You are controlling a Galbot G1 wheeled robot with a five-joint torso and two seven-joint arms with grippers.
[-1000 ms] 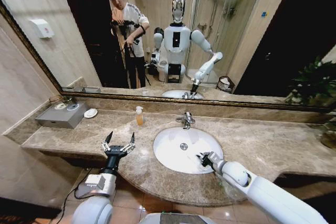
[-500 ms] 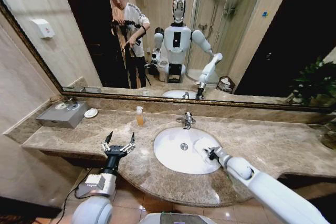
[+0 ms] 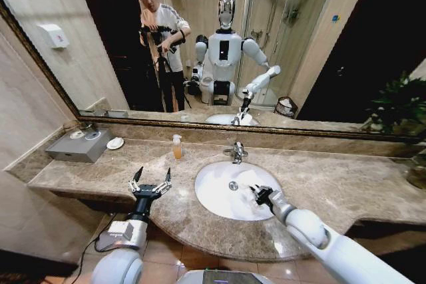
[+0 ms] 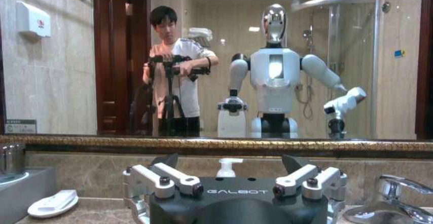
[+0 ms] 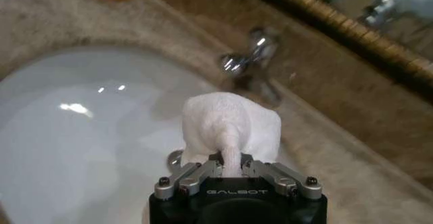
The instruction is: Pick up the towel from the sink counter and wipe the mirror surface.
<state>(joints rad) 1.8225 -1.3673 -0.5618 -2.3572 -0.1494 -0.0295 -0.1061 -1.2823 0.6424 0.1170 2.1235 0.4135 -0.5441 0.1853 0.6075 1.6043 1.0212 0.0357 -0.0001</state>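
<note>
A small white towel (image 5: pixel 233 122) sits bunched between the fingers of my right gripper (image 5: pixel 230 165), which is shut on it. In the head view, this right gripper (image 3: pixel 260 195) hovers over the right side of the white basin (image 3: pixel 216 197), short of the chrome faucet (image 3: pixel 236 152). The sink counter (image 3: pixel 333 177) is mottled brown marble with a curved front. Behind it, the mirror surface (image 3: pixel 313 51) spans the wall in a dark frame. My left gripper (image 3: pixel 150 181) stands open above the counter's front left, fingers pointing forward, and faces the mirror (image 4: pixel 81 72).
An orange soap bottle (image 3: pixel 176 146) stands left of the faucet. A grey box (image 3: pixel 76 145) and a white soap dish (image 3: pixel 114 143) sit at the counter's far left. A plant (image 3: pixel 399 104) stands at the far right. The mirror reflects the robot and a person with a tripod.
My right gripper, holding the towel, rose over the right side of the basin. The left arm has stayed still.
</note>
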